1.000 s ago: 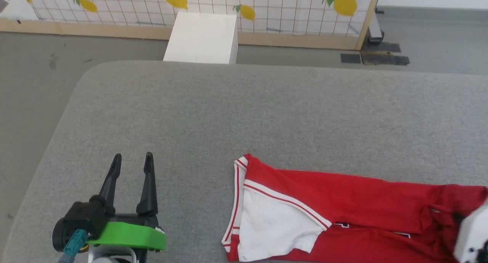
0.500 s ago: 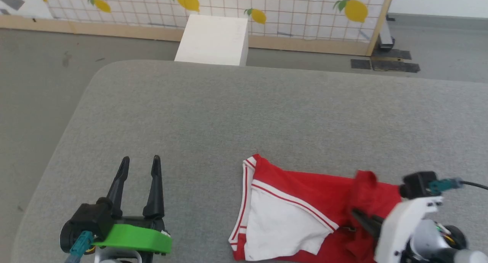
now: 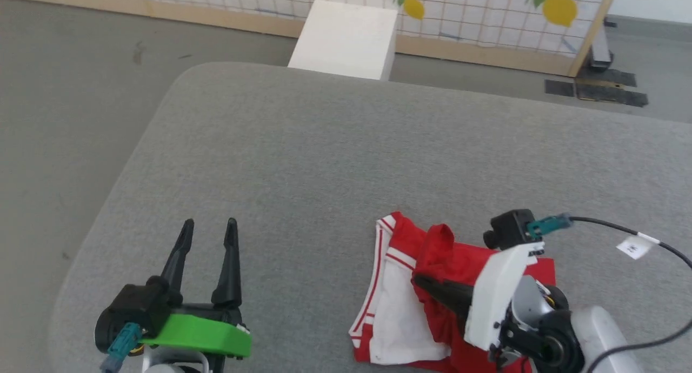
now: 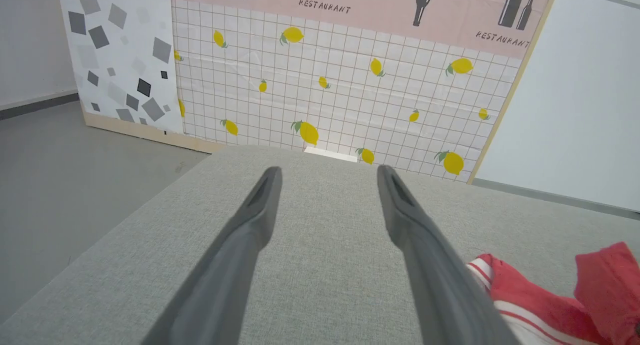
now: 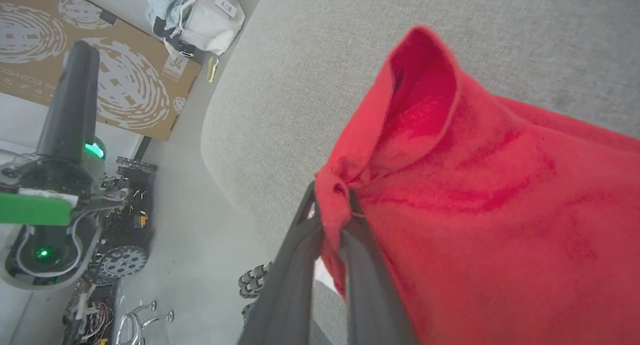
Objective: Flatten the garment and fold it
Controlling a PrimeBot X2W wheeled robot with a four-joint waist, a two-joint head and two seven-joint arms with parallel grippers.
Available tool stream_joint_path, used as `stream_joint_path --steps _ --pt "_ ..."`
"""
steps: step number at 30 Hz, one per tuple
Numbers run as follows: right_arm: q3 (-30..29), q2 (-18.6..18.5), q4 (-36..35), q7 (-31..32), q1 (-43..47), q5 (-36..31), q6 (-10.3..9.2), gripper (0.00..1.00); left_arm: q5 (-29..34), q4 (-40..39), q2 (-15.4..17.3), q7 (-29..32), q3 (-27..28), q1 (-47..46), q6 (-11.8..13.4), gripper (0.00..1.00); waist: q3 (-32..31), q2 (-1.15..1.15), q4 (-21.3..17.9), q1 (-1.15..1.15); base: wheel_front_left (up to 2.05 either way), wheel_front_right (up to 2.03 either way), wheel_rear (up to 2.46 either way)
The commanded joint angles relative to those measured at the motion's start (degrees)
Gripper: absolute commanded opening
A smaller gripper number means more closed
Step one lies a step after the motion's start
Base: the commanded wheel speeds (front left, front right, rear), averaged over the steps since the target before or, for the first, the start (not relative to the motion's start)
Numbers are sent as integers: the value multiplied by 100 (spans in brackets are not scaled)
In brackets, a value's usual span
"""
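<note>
ENTRY: garment [image 3: 394,319], red with white sleeve and striped trim. Partly folded on grey bench [image 3: 324,146], not flat. Located at and beneath the tips of right tool [image 3: 424,282]: red body draped back from the tips toward the wrist, white sleeve just ahead of the tips, one red flap standing up right beside them.

RIGHT TOOL [image 5: 334,205]: pressed together, pinching a red fold of garment [image 5: 475,210]; cloth draping off to one side of the fingers, lifted clear of bench at the pinch.

LEFT TOOL [image 3: 210,224]: spread wide, nothing between the fingers. Bare bench under and ahead of the tips; garment [image 4: 525,305] near, off its right side, not touching.

STEP IN HAND (judged): fold-over of the red body end toward the sleeve end, done one-armed; flattening apparently done, garment already folded into a strip.

NEXT MOVE (judged): lowering of the pinched edge onto the sleeve end, release at once, left tool not needed.

ARM POSE: right forearm entering from the robot's right, wrist turned so the fingers point across toward left tool, low over the cloth. Left arm at rest pose, fingers pointing away from the robot, well above bench.
</note>
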Motion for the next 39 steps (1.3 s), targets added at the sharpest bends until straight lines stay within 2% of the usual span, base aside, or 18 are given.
stream_joint_path --steps 1,2,3,6,7,17,19,22,25,32,36,39 --pt "41 -2 196 -111 -183 -19 -8 0 -40 14 -27 -22 -27 -116 -39 100 73 0 155 0 0 0 0" --pt "79 -2 331 -159 -253 -55 -8 0 -54 16 -27 -22 -38 -123 -39 100 87 0 189 0 0 0 0" --pt "214 -2 763 -332 -456 -86 -8 0 -95 30 -28 -22 -45 -129 -39 100 129 0 283 0 0 0 0" --pt "398 -1 1068 -466 -603 -95 -8 0 -111 45 -28 -22 -39 -115 -39 100 149 0 330 0 0 0 0" --pt "482 -1 1139 -514 -636 -31 -8 100 -112 50 -28 -22 -35 -111 -39 100 156 0 341 0 0 0 0" --pt "1078 -1 1035 -821 -888 306 -8 100 -100 82 -29 -22 74 -119 -39 100 100 0 156 0 0 0 0" --pt "1034 -1 978 -943 -986 148 -8 100 -97 89 -29 -22 77 -120 -39 100 72 0 84 0 0 0 0" --pt "875 -54 912 -1222 -1212 -433 -8 100 -105 87 -29 -22 73 -124 -39 100 17 0 -40 0 0 0 0" --pt "786 -357 845 -1642 -1438 -1038 -8 100 -105 89 -29 -22 85 -123 -39 100 -48 0 -163 0 0 0 0" --pt "601 -1504 945 -3067 -1746 -2376 -8 100 -86 59 -29 -22 89 -130 -39 100 -196 0 -455 0 0 0 0" --pt "184 -1833 1012 -3804 -1634 -2787 -8 100 -78 17 -29 -22 117 -132 -39 100 -245 0 -605 0 0 0 0" --pt "-116 -1946 975 -4269 -1430 -3031 -8 100 -79 -8 -29 -22 134 -119 -39 100 -274 0 -703 0 0 0 0"
